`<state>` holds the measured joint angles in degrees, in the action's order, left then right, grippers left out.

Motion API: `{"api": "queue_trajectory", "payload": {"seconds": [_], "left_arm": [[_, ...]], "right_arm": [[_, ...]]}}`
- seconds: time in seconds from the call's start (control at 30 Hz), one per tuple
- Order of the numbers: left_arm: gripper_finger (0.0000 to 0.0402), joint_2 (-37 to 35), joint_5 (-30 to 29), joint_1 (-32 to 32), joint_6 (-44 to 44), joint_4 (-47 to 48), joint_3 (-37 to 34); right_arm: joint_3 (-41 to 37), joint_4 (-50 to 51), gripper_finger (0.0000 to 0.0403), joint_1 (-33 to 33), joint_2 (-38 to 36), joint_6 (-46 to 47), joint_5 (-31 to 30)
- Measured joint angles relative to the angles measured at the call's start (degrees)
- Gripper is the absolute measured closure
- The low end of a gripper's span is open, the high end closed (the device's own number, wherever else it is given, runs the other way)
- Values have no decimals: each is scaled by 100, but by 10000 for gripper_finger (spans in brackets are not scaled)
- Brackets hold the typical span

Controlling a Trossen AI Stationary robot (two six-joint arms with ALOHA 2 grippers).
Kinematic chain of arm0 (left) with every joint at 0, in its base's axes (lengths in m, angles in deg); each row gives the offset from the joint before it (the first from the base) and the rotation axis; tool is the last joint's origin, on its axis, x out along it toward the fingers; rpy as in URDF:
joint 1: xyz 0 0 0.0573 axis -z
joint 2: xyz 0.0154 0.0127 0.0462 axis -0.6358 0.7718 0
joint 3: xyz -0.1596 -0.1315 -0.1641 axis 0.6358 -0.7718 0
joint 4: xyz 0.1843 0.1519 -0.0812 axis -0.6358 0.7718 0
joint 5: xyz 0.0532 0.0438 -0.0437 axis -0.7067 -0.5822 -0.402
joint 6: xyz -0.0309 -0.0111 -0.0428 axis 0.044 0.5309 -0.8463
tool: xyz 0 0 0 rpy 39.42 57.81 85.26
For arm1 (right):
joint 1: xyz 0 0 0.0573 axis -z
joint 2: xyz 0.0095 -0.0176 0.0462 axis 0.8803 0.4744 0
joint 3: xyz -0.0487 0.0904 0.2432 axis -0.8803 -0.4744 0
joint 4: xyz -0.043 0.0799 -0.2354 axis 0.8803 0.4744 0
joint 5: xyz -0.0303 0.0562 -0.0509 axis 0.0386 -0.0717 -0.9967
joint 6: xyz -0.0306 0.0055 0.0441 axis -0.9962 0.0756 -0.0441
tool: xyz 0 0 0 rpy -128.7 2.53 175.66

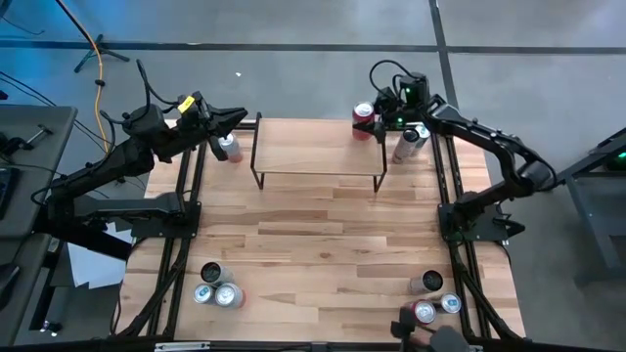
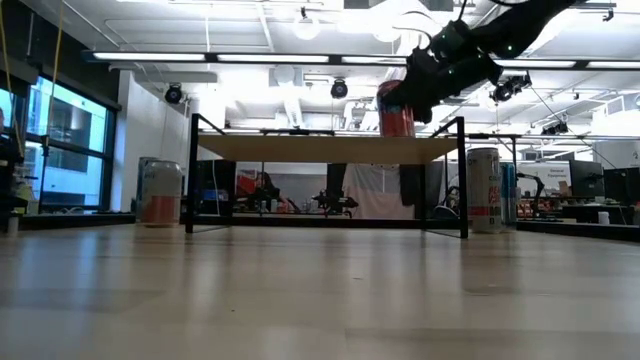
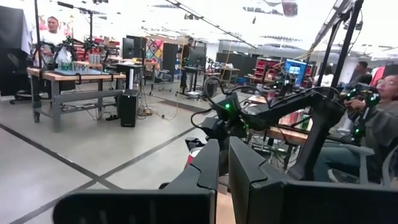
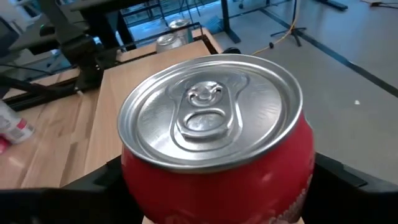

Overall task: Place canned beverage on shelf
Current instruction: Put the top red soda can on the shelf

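The right gripper (image 1: 370, 121) is gripping a red can (image 1: 364, 118) above the shelf (image 1: 318, 147) at upper right, while the left gripper (image 1: 238, 117) is sitting closed at upper left.

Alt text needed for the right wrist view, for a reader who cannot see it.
A red can with a silver lid and unopened pull tab fills the picture, gripped between the right gripper's dark fingers above the light wood shelf. Another silver-topped can stands farther off at the wood's edge, with grey floor beyond.
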<state>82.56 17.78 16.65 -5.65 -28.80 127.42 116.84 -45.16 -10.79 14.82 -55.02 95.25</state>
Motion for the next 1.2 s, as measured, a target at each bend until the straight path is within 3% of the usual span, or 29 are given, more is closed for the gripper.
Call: {"api": "queue_trajectory", "payload": {"seconds": [0.5,0.77,1.2], "left_arm": [[401,51,-23,-2,-23,17,0],[401,102,-26,-2,-129,41,0],[402,125,-24,-1,-171,34,0]], "right_arm": [[4,248,101,99,35,-316,-87],[22,256,100,99,17,-119,-737],[22,303,100,86,19,-141,-558]]}}
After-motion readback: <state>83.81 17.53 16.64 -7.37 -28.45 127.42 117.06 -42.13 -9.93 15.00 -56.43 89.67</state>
